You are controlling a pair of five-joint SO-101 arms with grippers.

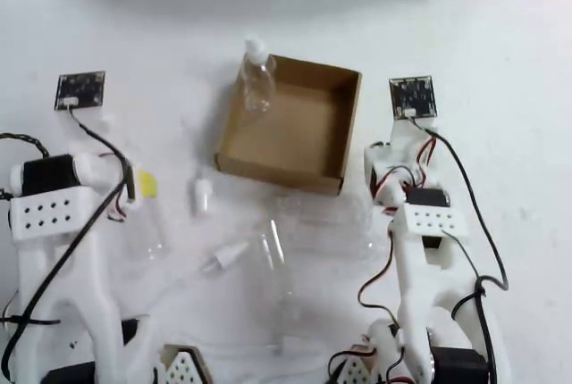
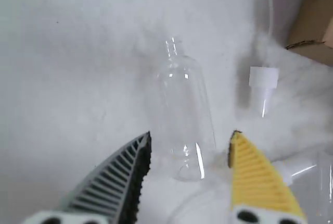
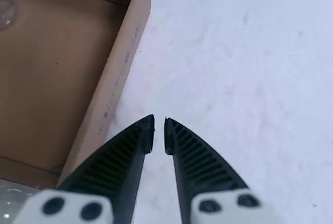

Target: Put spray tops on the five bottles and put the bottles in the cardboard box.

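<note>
Left pincer (image 2: 190, 135) is wide apart, straddling the base of an uncapped bottle (image 2: 182, 107) lying on the table (image 1: 500, 45). A loose spray top (image 2: 263, 86) sits just beside it. Right pincer (image 3: 158, 130) is together, holding nothing, just right of the box (image 1: 279, 172). One capped bottle (image 1: 256, 80) stands at its far-left corner.
</note>
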